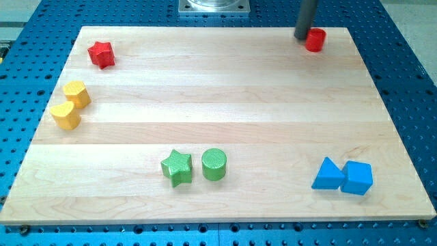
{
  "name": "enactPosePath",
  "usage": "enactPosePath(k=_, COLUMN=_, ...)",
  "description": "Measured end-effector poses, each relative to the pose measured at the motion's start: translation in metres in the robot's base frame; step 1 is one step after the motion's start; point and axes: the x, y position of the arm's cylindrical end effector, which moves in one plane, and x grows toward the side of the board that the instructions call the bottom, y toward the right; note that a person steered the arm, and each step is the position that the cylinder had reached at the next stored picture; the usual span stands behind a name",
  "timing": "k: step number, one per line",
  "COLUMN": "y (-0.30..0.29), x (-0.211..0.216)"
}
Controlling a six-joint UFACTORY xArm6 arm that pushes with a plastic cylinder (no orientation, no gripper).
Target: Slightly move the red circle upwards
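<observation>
The red circle (pixel 315 39) stands near the view's top right corner of the wooden board (pixel 218 89). My tip (pixel 302 36) rests on the board right at the circle's left side, touching it or nearly so. The dark rod rises from there out of the view's top.
A red star (pixel 101 54) lies at the top left. Two yellow blocks (pixel 77 93) (pixel 66 115) sit at the left edge. A green star (pixel 177 167) and a green circle (pixel 214 164) are at the bottom middle. A blue triangle (pixel 328 175) and a blue cube (pixel 358 178) are at the bottom right.
</observation>
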Motion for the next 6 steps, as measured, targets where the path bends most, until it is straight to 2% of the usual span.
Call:
enactPosePath(k=1, y=-0.047, x=0.044)
enactPosePath(k=2, y=-0.015, x=0.075)
enactPosePath(k=4, y=0.038, x=0.060)
enactPosePath(k=6, y=0.058, x=0.034)
